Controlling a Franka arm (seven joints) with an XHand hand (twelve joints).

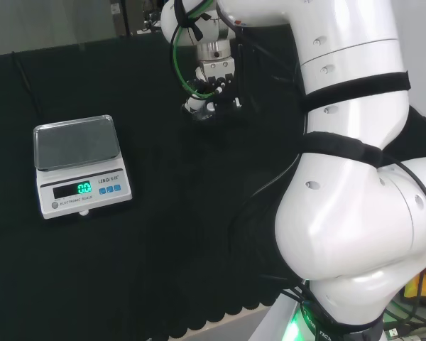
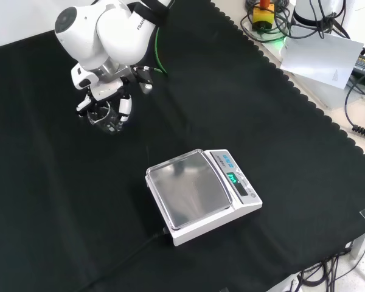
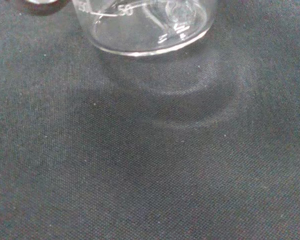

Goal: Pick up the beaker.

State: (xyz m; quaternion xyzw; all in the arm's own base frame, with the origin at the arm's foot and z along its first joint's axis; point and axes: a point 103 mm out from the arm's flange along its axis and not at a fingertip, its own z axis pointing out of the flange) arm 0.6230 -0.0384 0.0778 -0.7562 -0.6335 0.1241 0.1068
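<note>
The beaker (image 2: 104, 115) is clear glass with printed marks and sits at the far left of the cloth in the front view. The hand (image 2: 103, 91) comes down over it, with white fingers (image 2: 125, 106) curled on both sides of the glass. In the wrist view the beaker's base (image 3: 140, 30) is close, with its shadow on the cloth beneath; I cannot tell whether it touches the cloth. In the head view the hand (image 1: 211, 89) hangs at the far middle of the bench, fingers bent downward.
A white scale (image 2: 198, 194) with a steel pan and a lit green display stands near the middle of the cloth in the front view and at the left (image 1: 78, 167) in the head view. Cables and a white box (image 2: 319, 58) lie beyond the cloth's scalloped edge.
</note>
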